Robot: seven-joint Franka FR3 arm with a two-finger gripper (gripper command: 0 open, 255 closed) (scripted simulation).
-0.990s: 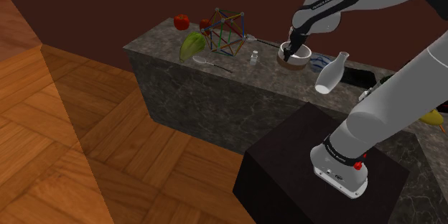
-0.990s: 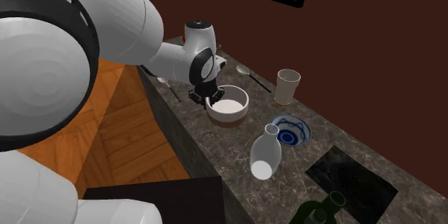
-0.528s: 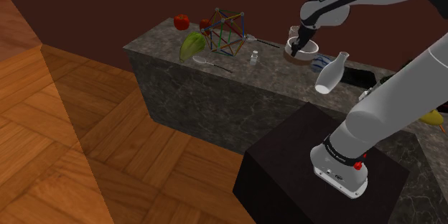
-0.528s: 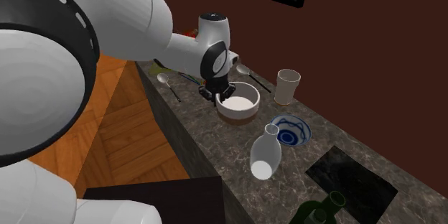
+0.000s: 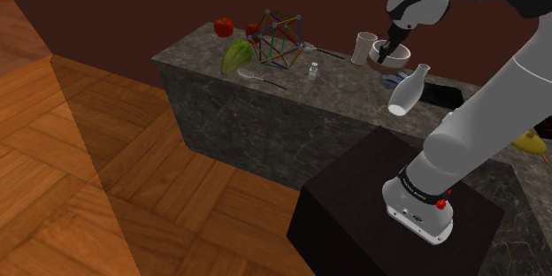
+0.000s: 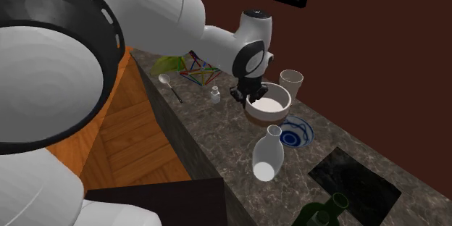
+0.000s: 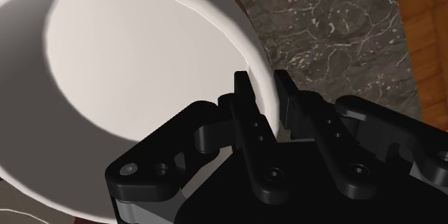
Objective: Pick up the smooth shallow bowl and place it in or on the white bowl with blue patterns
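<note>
the wrist view gives the grip plainly: the gripper pinches the rim of the smooth shallow bowl, one finger inside its white wall and one outside, with veined counter beyond. the second exterior view places that bowl, brown underneath, between the cup and the white flask, just beside the blue-patterned bowl and overlapping its rim; whether it clears the stone i cannot tell. the shoulder view adds the coloured wire frame farther along the counter.
</note>
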